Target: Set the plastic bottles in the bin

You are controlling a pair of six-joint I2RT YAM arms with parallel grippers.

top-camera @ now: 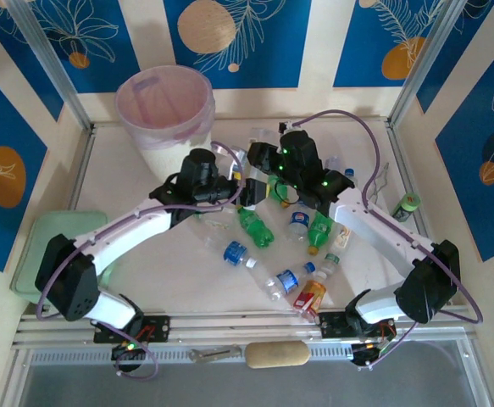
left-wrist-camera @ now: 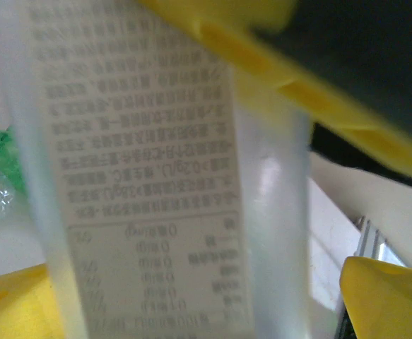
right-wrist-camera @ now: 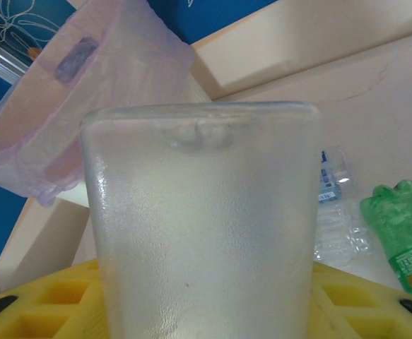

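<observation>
My right gripper is shut on a frosted clear plastic bottle, whose flat end points toward the bin. My left gripper stands open around the same bottle, white printed label facing it. A gap shows at its right finger. In the top view the two grippers, left and right, meet mid-table in front of the white, lilac-lined bin. Loose bottles lie nearer me: green ones, a clear blue-capped one and a red-orange labelled one.
A pale green tray lies at the left edge. A dark cylinder with a green top stands at the right. A tan roll rests on the front rail. A crushed clear bottle and a green bottle lie beside the held bottle.
</observation>
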